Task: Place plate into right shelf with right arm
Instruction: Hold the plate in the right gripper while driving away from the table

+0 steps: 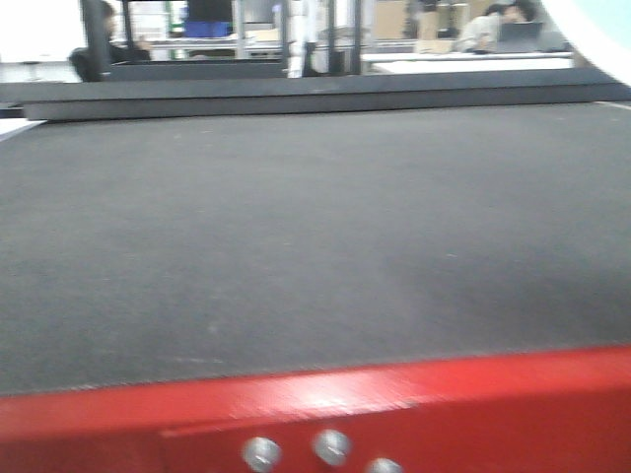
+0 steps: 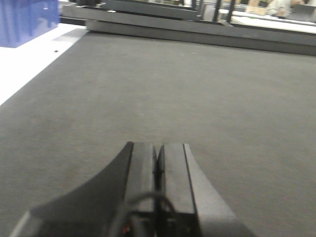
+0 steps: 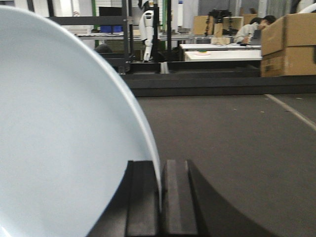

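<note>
The white plate (image 3: 59,123) fills the left half of the right wrist view, standing on edge above the dark mat. My right gripper (image 3: 162,163) is shut on its rim, one finger on each side of the thin edge. In the front view a pale curved piece of the plate (image 1: 603,22) shows in the top right corner. My left gripper (image 2: 158,145) is shut with nothing between its fingers, low over the grey mat. The right shelf is out of view.
A wide dark grey mat (image 1: 296,227) covers the table, with a red frame (image 1: 394,404) along its near edge. A blue bin (image 2: 24,19) stands on a white surface at the left. Cardboard boxes (image 3: 289,42) are stacked far right. Dark racks and people sit behind.
</note>
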